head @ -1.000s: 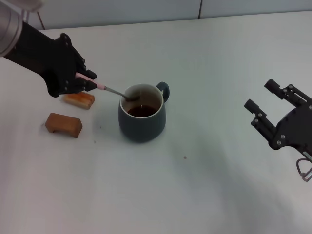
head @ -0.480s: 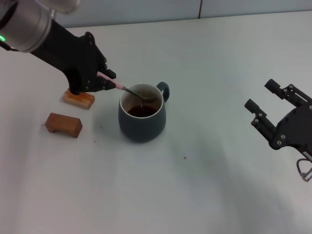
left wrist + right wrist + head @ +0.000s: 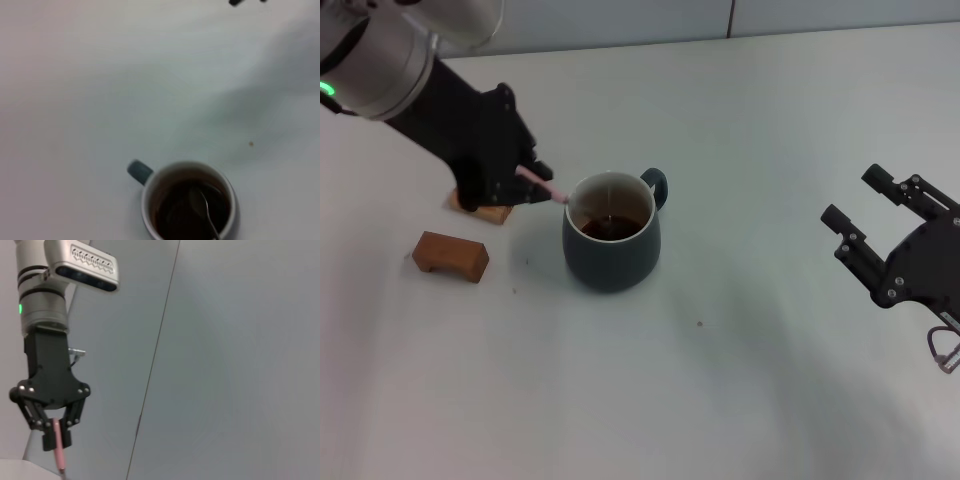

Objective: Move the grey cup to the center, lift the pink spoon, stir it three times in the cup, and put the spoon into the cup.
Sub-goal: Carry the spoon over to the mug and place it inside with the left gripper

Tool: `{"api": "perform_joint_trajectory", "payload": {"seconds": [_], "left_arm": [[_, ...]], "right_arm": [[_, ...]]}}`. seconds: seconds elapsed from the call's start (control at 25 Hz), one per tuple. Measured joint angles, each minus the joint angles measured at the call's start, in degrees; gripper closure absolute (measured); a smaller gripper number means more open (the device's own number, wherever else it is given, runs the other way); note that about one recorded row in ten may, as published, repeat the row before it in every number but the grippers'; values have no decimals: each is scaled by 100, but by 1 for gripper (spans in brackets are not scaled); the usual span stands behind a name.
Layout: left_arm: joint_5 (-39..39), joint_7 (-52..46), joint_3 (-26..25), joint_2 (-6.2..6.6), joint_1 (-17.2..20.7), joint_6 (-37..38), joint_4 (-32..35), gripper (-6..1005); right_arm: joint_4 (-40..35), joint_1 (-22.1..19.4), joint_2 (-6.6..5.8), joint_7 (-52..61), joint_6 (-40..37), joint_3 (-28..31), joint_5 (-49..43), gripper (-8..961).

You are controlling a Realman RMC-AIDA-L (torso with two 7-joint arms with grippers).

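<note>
Head view: grey cup [image 3: 611,245] sits roughly mid tabletop [image 3: 740,380], handle to the far right, dark liquid inside. Left pincer [image 3: 532,183] is just left of the cup rim, pinching the pink handle of the pink spoon [image 3: 546,188]; spoon slants down over the rim, bowl end hidden inside the cup from here. Two wooden blocks left of the cup: one [image 3: 451,255] nearer, clear of the arm, the other [image 3: 488,211] farther and mostly covered by the left pincer. Right pincer [image 3: 868,218] parked at the right edge, well apart from everything, fingers spread, holding nothing. Left wrist view: grey cup [image 3: 186,206] seen from above, metal spoon bowl [image 3: 200,202] dipped in the dark liquid, neck leaning on the rim; own fingers not shown. A small speck on the tabletop [image 3: 150,90] beside the cup. Right wrist view: looks across at the left pincer [image 3: 56,436], fingers closed on the pink spoon [image 3: 58,450] handle, wall behind; cup not visible. Progress, judged: cup placement looks done, spoon lifted and in the cup, so this is the stirring step; count of stirs cannot be told. Left to do: finish any remaining stirs, release the spoon so it rests in the cup, retract.
</note>
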Motion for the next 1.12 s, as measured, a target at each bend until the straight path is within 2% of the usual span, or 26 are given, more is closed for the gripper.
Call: {"api": "perform_joint_trajectory", "payload": {"seconds": [0.28, 0.52, 0.8, 1.12], "left_arm": [[272, -13, 39, 4, 44, 47, 53, 755], [261, -1, 58, -26, -81, -193, 14, 748], [78, -98, 464, -42, -193, -335, -6, 741], [21, -258, 713, -23, -73, -176, 61, 733]], "right_arm": [[9, 13, 0, -7, 6, 0, -8, 423], [11, -4, 0, -9, 10, 0, -14, 423], [9, -3, 0, -9, 10, 0, -19, 423], [9, 19, 0, -9, 9, -11, -33, 423]]}}
